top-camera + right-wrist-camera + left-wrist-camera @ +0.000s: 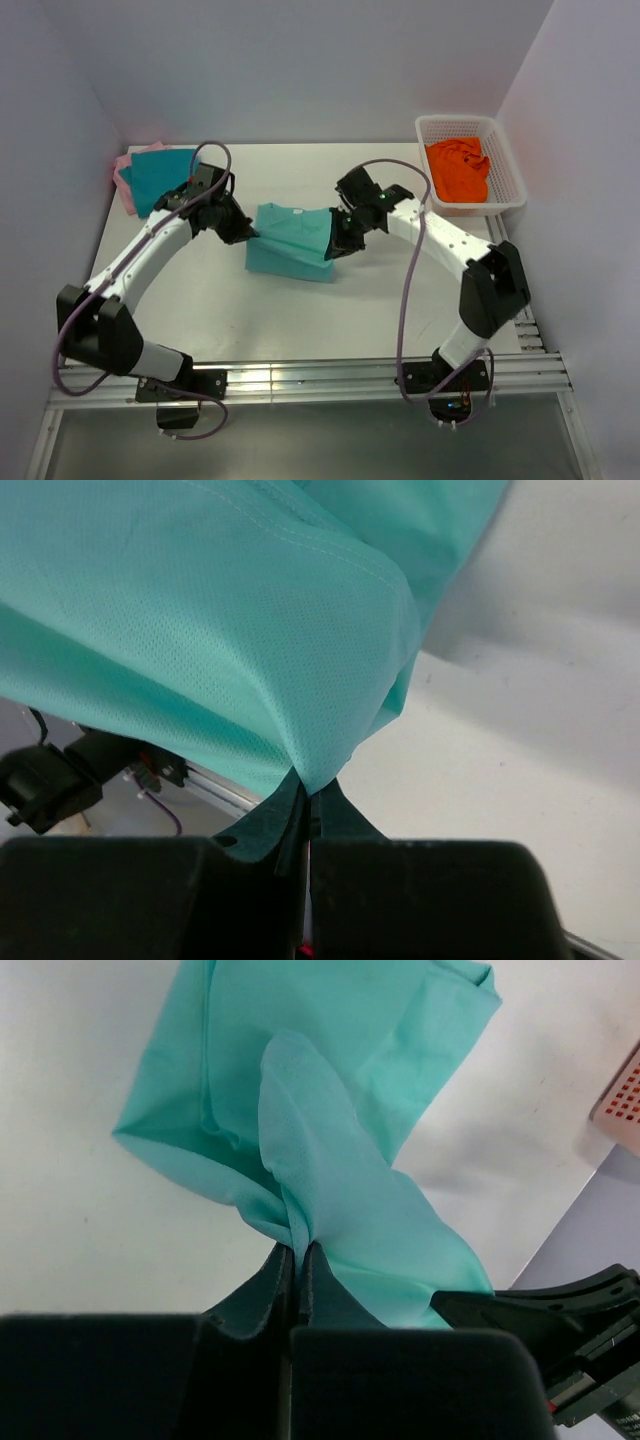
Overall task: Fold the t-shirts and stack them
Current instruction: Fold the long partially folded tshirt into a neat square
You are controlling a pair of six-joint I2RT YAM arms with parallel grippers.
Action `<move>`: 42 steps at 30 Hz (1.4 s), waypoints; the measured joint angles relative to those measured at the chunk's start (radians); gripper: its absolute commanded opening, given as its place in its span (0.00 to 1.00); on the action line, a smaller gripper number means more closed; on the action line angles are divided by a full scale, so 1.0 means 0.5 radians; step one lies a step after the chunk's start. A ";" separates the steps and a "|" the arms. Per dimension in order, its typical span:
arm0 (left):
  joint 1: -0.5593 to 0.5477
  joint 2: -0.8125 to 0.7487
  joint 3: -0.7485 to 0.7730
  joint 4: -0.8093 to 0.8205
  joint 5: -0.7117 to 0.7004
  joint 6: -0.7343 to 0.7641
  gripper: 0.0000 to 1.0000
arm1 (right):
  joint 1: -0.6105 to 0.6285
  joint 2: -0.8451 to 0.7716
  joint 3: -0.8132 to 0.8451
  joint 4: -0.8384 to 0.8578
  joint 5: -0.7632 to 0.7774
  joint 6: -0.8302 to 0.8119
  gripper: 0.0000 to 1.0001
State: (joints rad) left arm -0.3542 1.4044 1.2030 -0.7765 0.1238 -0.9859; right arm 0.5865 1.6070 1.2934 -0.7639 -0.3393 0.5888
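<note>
— Which step is in hand?

— A fold of the light mint-green cotton t-shirt (292, 245) is judged to be under way. In the far left corner of the white table (300, 320) a darker teal t-shirt (162, 178) is seen folded flat, with a pink t-shirt (122, 172) showing beneath its left edge (a stack already begun, it seems). The mint-green shirt is held mid-table between the two arms, bunched into a rough oblong and partly lifted.

— How is it held?

— A gathered tuck at its left edge is pinched by the left gripper (297, 1252), whose jaws are pressed together on the cloth. A corner at its right edge is pinched the same way by the right gripper (308, 792). At the far right a crumpled orange cloth (460, 172) is seen inside a white plastic basket (456, 120).

— What is called for next?

— Probably the held edges should be carried over together and laid down evenly, so that no slack is trapped, before the cloth is let go.

— What cannot be made out?

— Sleeves are lost in the folds. How much of the shirt rests on the table is not clearly shown. Most of the pink shirt is covered. Whether the orange cloth is a t-shirt cannot be told.
</note>
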 measured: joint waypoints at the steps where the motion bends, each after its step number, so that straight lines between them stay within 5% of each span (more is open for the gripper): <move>1: 0.032 0.079 0.071 -0.004 0.021 0.021 0.04 | -0.024 0.079 0.102 -0.055 -0.005 -0.018 0.00; 2: 0.065 0.174 0.153 -0.008 0.050 0.052 0.16 | -0.048 0.178 0.217 -0.102 -0.011 -0.037 0.02; 3: 0.098 0.281 0.240 -0.005 0.075 0.084 0.28 | -0.083 0.298 0.363 -0.163 -0.016 -0.063 0.15; 4: 0.142 0.426 0.379 -0.037 0.104 0.127 0.44 | -0.117 0.426 0.529 -0.249 -0.027 -0.079 0.39; 5: 0.177 0.613 0.558 -0.069 0.140 0.171 0.92 | -0.157 0.594 0.736 -0.324 -0.033 -0.093 0.99; 6: 0.216 0.822 0.790 -0.094 0.163 0.207 0.99 | -0.204 0.753 0.945 -0.393 -0.034 -0.105 1.00; 8: 0.294 1.303 1.365 -0.134 0.214 0.269 0.99 | -0.303 1.115 1.453 -0.581 -0.040 -0.141 1.00; 11: 0.406 1.905 2.074 -0.033 0.326 0.306 1.00 | -0.475 1.685 2.304 -0.714 -0.064 -0.094 1.00; 13: 0.475 2.045 2.153 0.014 0.378 0.298 0.99 | -0.591 1.801 2.403 -0.693 -0.092 -0.042 1.00; 18: 0.595 1.790 1.568 0.157 0.401 0.277 0.99 | -0.788 1.411 1.540 -0.524 -0.121 0.038 1.00; 23: 0.568 1.375 1.060 0.322 0.383 0.430 0.99 | -0.732 1.009 1.031 -0.359 -0.143 0.000 0.98; 27: 0.532 1.115 0.724 0.450 0.386 0.516 0.98 | -0.665 0.623 0.668 -0.175 -0.212 -0.005 0.70; 30: 0.526 1.052 0.583 0.503 0.386 0.540 0.96 | -0.638 0.435 0.540 -0.037 -0.297 0.021 0.26; 31: 0.528 1.050 0.555 0.513 0.385 0.542 0.95 | -0.628 0.414 0.533 -0.002 -0.318 0.031 0.00; 42: 0.534 0.959 0.459 0.498 0.385 0.558 0.95 | -0.494 0.906 0.666 0.160 -0.414 0.102 0.00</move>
State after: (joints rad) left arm -0.0872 1.8839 1.4322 -0.5274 0.3164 -0.7071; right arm 0.3397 2.0602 1.6264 -0.6838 -0.5461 0.6399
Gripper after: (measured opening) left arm 0.948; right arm 0.007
